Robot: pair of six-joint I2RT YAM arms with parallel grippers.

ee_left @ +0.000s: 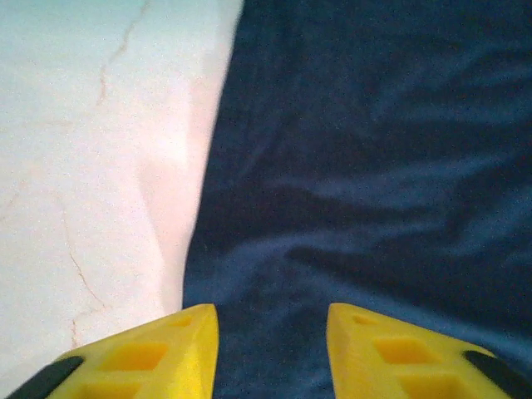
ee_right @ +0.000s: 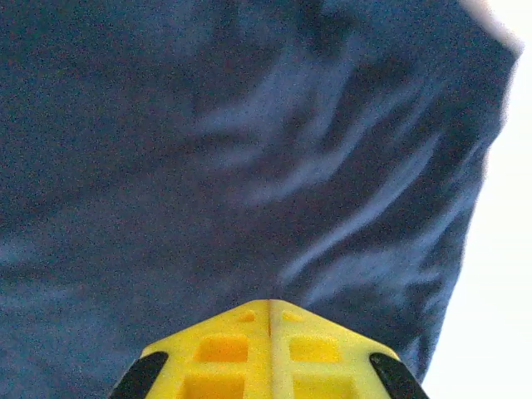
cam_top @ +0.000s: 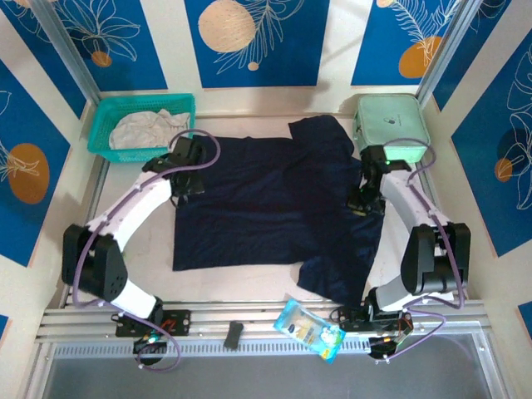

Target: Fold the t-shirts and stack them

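The dark navy t-shirt [cam_top: 266, 199] lies spread across the middle of the table, one sleeve toward the back and one toward the front right. My left gripper [cam_top: 193, 184] hovers over the shirt's left edge, open, with cloth [ee_left: 374, 166] beneath the gap [ee_left: 273, 332] and nothing pinched. My right gripper [cam_top: 363, 202] moves above the shirt's right side. Its yellow fingers are pressed together [ee_right: 270, 303], and a crease in the cloth [ee_right: 208, 150] runs below the tips. The off-white t-shirt [cam_top: 145, 129] lies crumpled in the teal basket [cam_top: 150, 100].
A mint-green hard case [cam_top: 391, 120] stands at the back right, close behind the right arm. A blue and yellow packet [cam_top: 309, 328] and a small black object [cam_top: 233, 335] lie on the front rail. Bare tabletop [ee_left: 83, 166] shows left of the shirt.
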